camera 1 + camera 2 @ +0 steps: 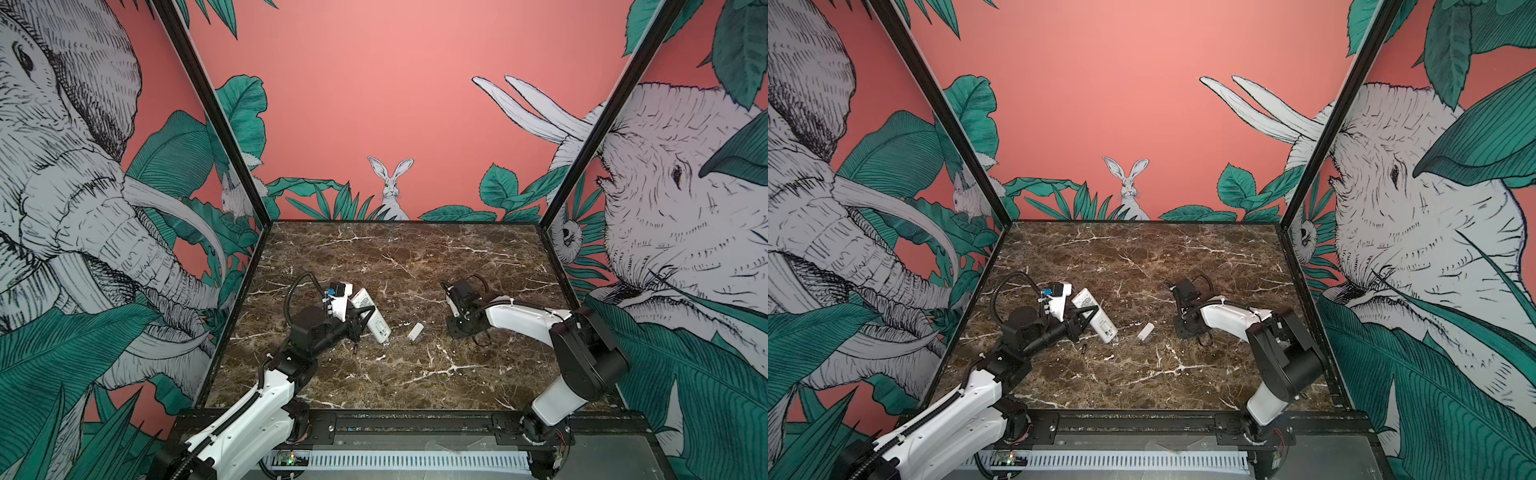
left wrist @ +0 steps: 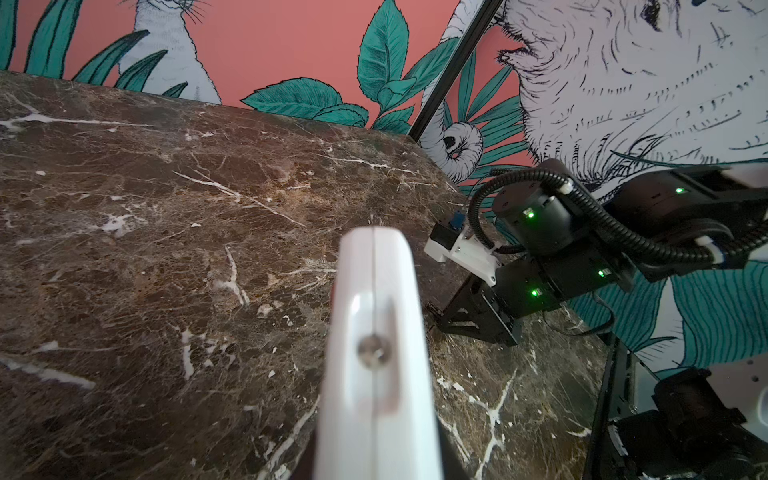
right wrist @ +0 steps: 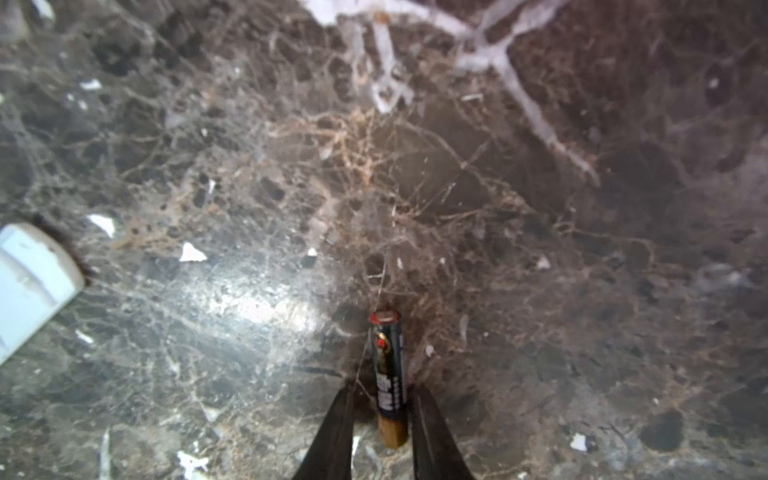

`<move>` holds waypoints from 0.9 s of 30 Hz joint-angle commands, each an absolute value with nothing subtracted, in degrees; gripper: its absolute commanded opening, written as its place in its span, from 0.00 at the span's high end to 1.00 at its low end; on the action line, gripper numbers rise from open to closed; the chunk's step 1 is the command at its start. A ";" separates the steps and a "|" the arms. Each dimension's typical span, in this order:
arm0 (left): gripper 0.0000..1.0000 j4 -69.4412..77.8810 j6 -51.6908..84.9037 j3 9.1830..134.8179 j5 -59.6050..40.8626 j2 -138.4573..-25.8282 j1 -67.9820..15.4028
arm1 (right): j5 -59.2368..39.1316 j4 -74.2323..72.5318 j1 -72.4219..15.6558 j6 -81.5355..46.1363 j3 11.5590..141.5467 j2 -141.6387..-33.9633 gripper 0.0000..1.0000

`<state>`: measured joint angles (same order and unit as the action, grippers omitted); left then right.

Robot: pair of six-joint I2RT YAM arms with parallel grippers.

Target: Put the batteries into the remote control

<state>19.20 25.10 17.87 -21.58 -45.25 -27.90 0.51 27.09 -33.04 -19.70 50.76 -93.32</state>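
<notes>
Right gripper (image 3: 382, 390) points down at the worktop (image 1: 415, 257), jaws astride a black, gold-ended battery (image 3: 388, 357); I cannot tell whether they pinch it. Bare brown marble gives me room all round; only the short white cover (image 1: 415, 331) lies near. That arm folds forward, elbow high. Left gripper (image 1: 362, 318) is clenched on the white remote control (image 1: 377, 326), with a second battery (image 1: 1084, 348) just beside.
</notes>
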 commanded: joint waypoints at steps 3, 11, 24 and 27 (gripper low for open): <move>1.00 20.22 25.27 19.69 -21.69 -44.82 -27.60 | 2.75 28.40 -33.67 -18.09 50.66 -94.30 0.80; 1.00 19.95 25.27 19.92 -21.65 -45.49 -27.60 | 2.59 28.60 -33.67 -17.71 49.59 -92.96 0.83; 1.00 19.73 25.83 20.90 -22.37 -47.02 -27.60 | 2.50 26.07 -33.66 -18.01 45.96 -89.93 0.81; 1.00 19.64 26.05 21.07 -22.32 -46.98 -27.60 | 2.38 25.99 -33.75 -17.90 45.79 -89.82 0.83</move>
